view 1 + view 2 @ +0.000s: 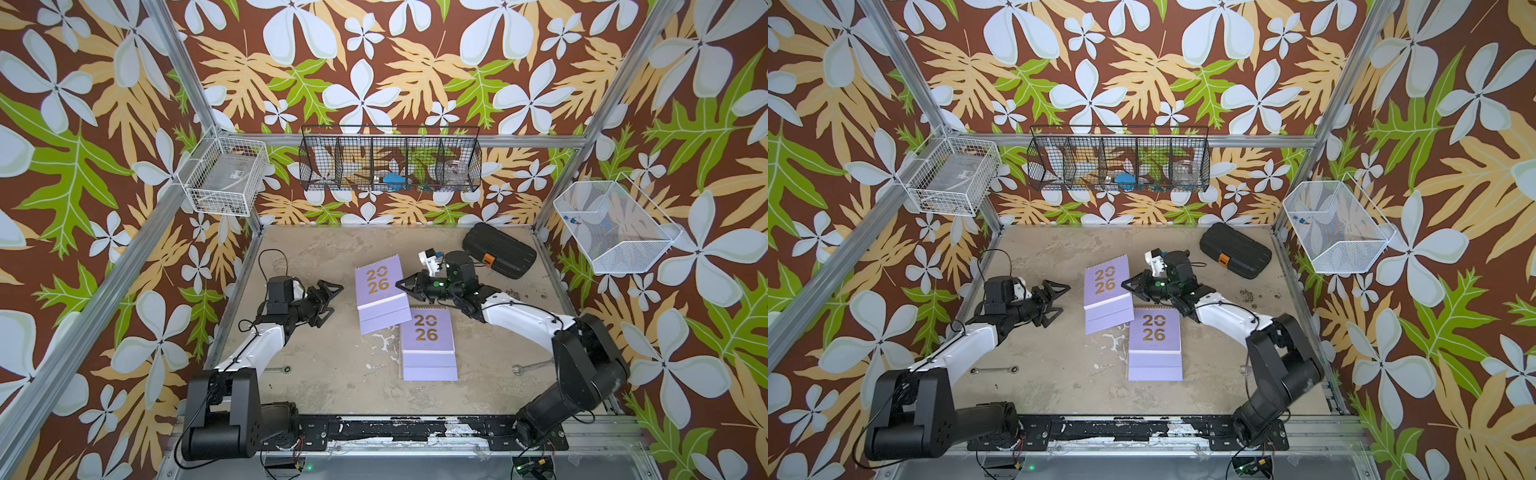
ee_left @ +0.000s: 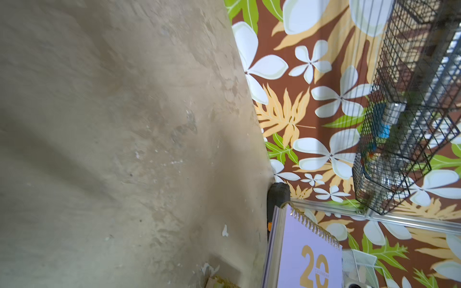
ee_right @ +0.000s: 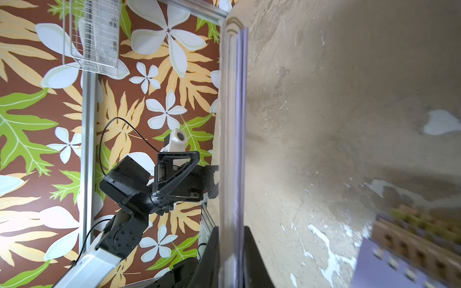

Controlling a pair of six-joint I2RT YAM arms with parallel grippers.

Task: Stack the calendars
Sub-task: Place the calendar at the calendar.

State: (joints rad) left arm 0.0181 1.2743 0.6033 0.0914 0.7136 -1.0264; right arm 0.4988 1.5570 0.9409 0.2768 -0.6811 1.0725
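Two lilac calendars with gold "2026" covers show in both top views. One calendar (image 1: 379,291) (image 1: 1105,289) is held up skewed over the table's middle, and my right gripper (image 1: 400,285) (image 1: 1124,285) is shut on its right edge. In the right wrist view that calendar (image 3: 233,119) runs edge-on between the black fingers (image 3: 252,256). The other calendar (image 1: 428,345) (image 1: 1154,343) (image 3: 399,264) lies flat just in front, its upper left corner slightly under the held one. My left gripper (image 1: 332,301) (image 1: 1057,301) (image 3: 174,172) stands open and empty, left of the held calendar (image 2: 306,251).
A black case with an orange latch (image 1: 498,250) (image 2: 278,197) lies at the back right. Two wrenches (image 1: 278,369) (image 1: 534,365) rest near the front of the table. Wire baskets (image 1: 390,160) (image 1: 224,176) (image 1: 615,226) hang on the walls.
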